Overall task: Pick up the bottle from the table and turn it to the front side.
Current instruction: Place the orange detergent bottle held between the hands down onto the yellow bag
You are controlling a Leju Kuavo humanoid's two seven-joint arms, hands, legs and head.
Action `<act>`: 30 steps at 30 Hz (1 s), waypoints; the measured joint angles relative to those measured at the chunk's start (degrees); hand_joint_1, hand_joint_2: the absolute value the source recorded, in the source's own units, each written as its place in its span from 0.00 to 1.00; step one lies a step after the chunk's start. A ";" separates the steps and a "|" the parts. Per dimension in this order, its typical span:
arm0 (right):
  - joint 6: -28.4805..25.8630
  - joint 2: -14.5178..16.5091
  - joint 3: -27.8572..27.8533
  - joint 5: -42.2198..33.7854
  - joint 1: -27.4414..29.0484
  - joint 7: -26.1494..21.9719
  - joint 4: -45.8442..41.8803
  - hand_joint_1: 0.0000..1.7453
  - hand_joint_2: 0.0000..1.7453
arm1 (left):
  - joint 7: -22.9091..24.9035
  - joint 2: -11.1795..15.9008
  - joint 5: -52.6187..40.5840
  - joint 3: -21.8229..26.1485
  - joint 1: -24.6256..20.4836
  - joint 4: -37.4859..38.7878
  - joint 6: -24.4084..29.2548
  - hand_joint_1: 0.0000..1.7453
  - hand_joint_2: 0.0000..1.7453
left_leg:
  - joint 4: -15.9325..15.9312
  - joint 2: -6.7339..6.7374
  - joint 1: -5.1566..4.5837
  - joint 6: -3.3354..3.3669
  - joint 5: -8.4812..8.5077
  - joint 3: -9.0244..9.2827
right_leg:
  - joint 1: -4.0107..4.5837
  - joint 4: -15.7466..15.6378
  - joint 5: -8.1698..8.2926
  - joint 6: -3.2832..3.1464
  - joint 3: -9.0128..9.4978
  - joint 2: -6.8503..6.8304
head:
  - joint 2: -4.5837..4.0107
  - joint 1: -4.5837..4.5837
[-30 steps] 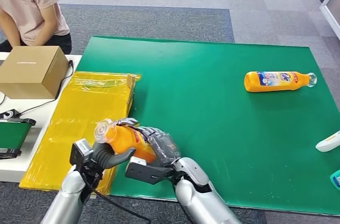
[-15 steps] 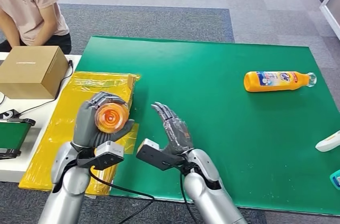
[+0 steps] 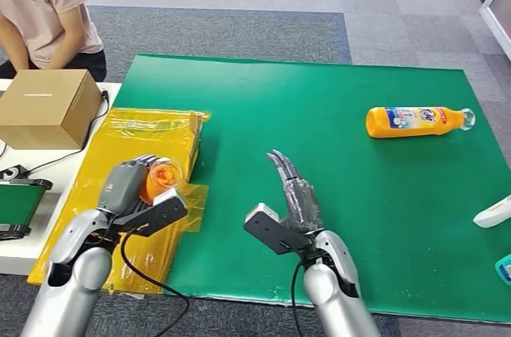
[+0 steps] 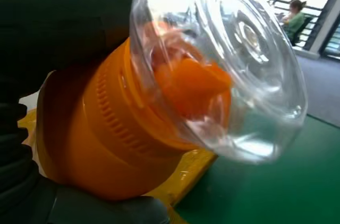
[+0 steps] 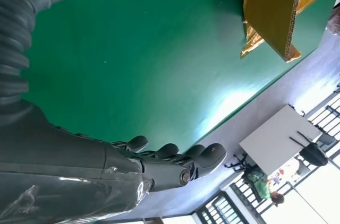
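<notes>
My left hand (image 3: 124, 185) grips an orange bottle (image 3: 159, 178) with a clear cap (image 4: 224, 59), low over the yellow sheet at the mat's left edge; the cap end faces the camera. In the left wrist view the orange neck (image 4: 104, 128) sits between the dark fingers. My right hand (image 3: 295, 197) hangs above the green mat (image 3: 313, 193) near its front edge, fingers straight and apart, holding nothing; its fingers (image 5: 172, 155) show the same. A second orange bottle (image 3: 416, 121) lies on its side at the mat's far right.
A yellow plastic-wrapped board (image 3: 138, 149) lies left of the mat. A cardboard box (image 3: 48, 105) stands on the white table, with a person (image 3: 48, 9) seated behind it. White and teal objects (image 3: 494, 213) sit at the mat's right edge.
My left hand has carried the bottle lower and to the left over the yellow sheet. My right hand let go of it earlier and has moved right, away from it, with fingers straight.
</notes>
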 joint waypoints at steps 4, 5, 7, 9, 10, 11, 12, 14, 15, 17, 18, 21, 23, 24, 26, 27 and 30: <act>1.04 -0.01 -0.65 -0.20 0.12 -1.29 0.08 0.00 1.00 | 1.95 2.26 -0.13 1.57 -2.68 5.49 -1.31 1.00 1.00 | -0.10 0.00 -0.05 -0.10 -0.14 0.41 | -0.02 0.00 -0.06 -0.07 0.39 0.04 | 0.00 0.02; 1.13 0.00 -0.74 -0.31 0.12 -1.56 0.22 0.00 1.00 | 1.84 2.48 -0.20 1.91 -3.49 7.09 -1.25 1.00 1.00 | -0.16 0.01 -0.07 -0.16 -0.22 0.63 | -0.03 0.00 -0.10 -0.12 0.58 0.08 | 0.00 0.02; 1.19 0.00 -0.89 -0.53 0.10 -1.99 0.55 0.00 1.00 | 1.34 2.58 -0.43 2.26 -4.95 9.93 -1.16 1.00 1.00 | -0.28 0.07 -0.11 -0.25 -0.38 1.18 | -0.07 0.00 -0.20 -0.22 1.05 0.18 | -0.01 0.02; 1.18 0.00 -0.96 -0.80 0.06 -2.47 0.96 0.00 1.00 | -0.29 2.84 -0.89 2.28 -6.15 12.85 -1.03 1.00 1.00 | -0.41 0.15 -0.14 -0.20 -0.59 1.74 | -0.11 0.00 -0.28 -0.31 1.50 0.27 | 0.00 0.01; 1.17 0.01 -0.97 -0.97 0.03 -2.75 1.23 0.00 1.00 | -1.60 3.10 -1.08 2.19 -6.63 14.27 -0.88 1.00 1.00 | -0.49 0.18 -0.15 -0.14 -0.67 1.96 | -0.11 0.00 -0.31 -0.36 1.68 0.30 | 0.00 0.01; 1.16 0.01 -0.96 -1.17 -0.02 -3.05 1.58 0.00 1.00 | -3.21 3.47 -1.18 2.01 -7.03 15.72 -0.64 1.00 1.00 | -0.58 0.20 -0.15 -0.09 -0.72 2.14 | -0.12 0.00 -0.31 -0.40 1.80 0.32 | 0.00 0.00; 1.14 0.02 -0.93 -1.39 -0.07 -3.33 1.96 0.00 1.00 | -4.86 3.88 -1.19 1.78 -7.32 17.02 -0.34 1.00 1.00 | -0.68 0.22 -0.15 -0.10 -0.70 2.28 | -0.12 0.00 -0.30 -0.46 1.88 0.34 | -0.01 -0.01; 1.07 0.04 -0.73 -1.87 -0.27 -3.92 2.92 0.00 1.00 | -8.05 5.03 -0.81 1.08 -7.63 19.46 0.26 1.00 1.00 | -0.91 0.23 -0.15 -0.23 -0.54 2.46 | -0.12 0.00 -0.24 -0.61 1.93 0.35 | -0.01 -0.01; 1.02 0.07 -0.55 -2.10 -0.42 -4.20 3.46 0.00 1.00 | -9.30 5.79 -0.52 0.71 -7.66 20.55 0.48 1.00 1.00 | -1.02 0.23 -0.15 -0.31 -0.44 2.52 | -0.11 0.00 -0.21 -0.68 1.92 0.37 | -0.01 -0.01; 0.89 0.10 -0.14 -2.52 -0.79 -4.66 4.50 0.00 1.00 | -11.18 7.43 0.38 0.16 -7.37 22.54 0.68 1.00 1.00 | -1.21 0.24 -0.13 -0.54 -0.19 2.59 | -0.10 0.01 -0.14 -0.82 1.85 0.40 | 0.00 -0.02; 0.79 0.13 0.03 -2.75 -0.99 -4.84 4.98 0.00 1.00 | -11.96 8.27 1.05 -0.07 -7.07 23.31 0.71 1.00 1.00 | -1.28 0.24 -0.12 -0.70 -0.04 2.60 | -0.10 0.01 -0.12 -0.86 1.79 0.40 | 0.00 -0.02; 0.52 0.21 0.44 -3.21 -1.49 -5.22 6.19 0.00 1.00 | -13.71 10.36 2.95 -0.90 -6.13 24.54 0.70 1.00 1.00 | -1.39 0.23 -0.10 -1.01 0.23 2.57 | -0.06 0.04 -0.12 -0.93 1.66 0.39 | -0.01 -0.02; 0.46 0.28 0.65 -3.33 -1.76 -5.30 6.76 0.00 1.00 | -13.97 11.53 3.39 -1.32 -5.97 24.96 0.71 1.00 1.00 | -1.43 0.22 -0.10 -1.01 0.24 2.55 | -0.05 0.05 -0.14 -0.97 1.65 0.38 | -0.01 -0.02; 0.45 0.31 0.75 -3.39 -1.88 -5.31 6.96 0.00 1.00 | -13.97 11.99 3.51 -1.44 -5.96 25.11 0.72 1.00 1.00 | -1.44 0.22 -0.10 -1.02 0.23 2.55 | -0.05 0.05 -0.16 -0.99 1.64 0.38 | 0.00 -0.02; 0.43 0.34 0.97 -3.52 -2.08 -5.32 7.26 0.00 1.00 | -13.97 12.69 3.61 -1.69 -5.95 25.32 0.73 1.00 1.00 | -1.45 0.22 -0.10 -1.01 0.20 2.52 | -0.05 0.05 -0.19 -1.00 1.63 0.37 | -0.01 -0.02; 0.43 0.36 1.06 -3.56 -2.17 -5.32 7.40 0.00 1.00 | -13.97 12.95 3.62 -1.82 -5.95 25.37 0.73 1.00 1.00 | -1.45 0.22 -0.10 -1.00 0.18 2.51 | -0.06 0.05 -0.20 -1.00 1.62 0.36 | 0.00 -0.01; 0.43 0.43 1.29 -3.60 -2.50 -5.32 7.82 0.00 1.00 | -13.97 13.59 3.62 -2.25 -5.94 25.56 0.73 1.00 1.00 | -1.45 0.22 -0.11 -1.01 0.14 2.45 | -0.07 0.05 -0.22 -1.00 1.57 0.36 | 0.00 0.00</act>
